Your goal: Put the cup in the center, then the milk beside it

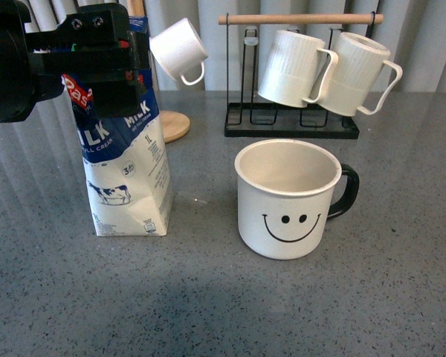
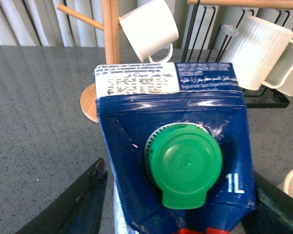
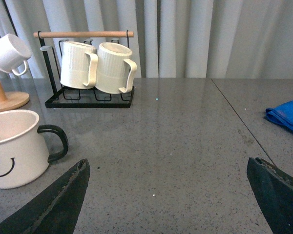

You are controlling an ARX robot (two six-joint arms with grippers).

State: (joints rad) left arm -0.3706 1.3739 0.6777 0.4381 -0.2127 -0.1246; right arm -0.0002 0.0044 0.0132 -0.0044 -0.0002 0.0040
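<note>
The grey speckled surface (image 1: 223, 305) carries five things. The cup (image 1: 282, 208) with the smiley face stands near the middle. From it, the milk carton (image 1: 126, 186) stands at 9 o'clock, close but apart. The round wooden base (image 1: 175, 125) is at 11 o'clock and the black rack (image 1: 290, 128) at 12 o'clock. A blue cloth (image 3: 288, 114) lies far off at 3 o'clock.

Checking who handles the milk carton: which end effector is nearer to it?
Left. The left end effector straddles the top of the milk carton. The right end effector hangs open over the table, beyond the smiley mug, outside the front view.
</note>
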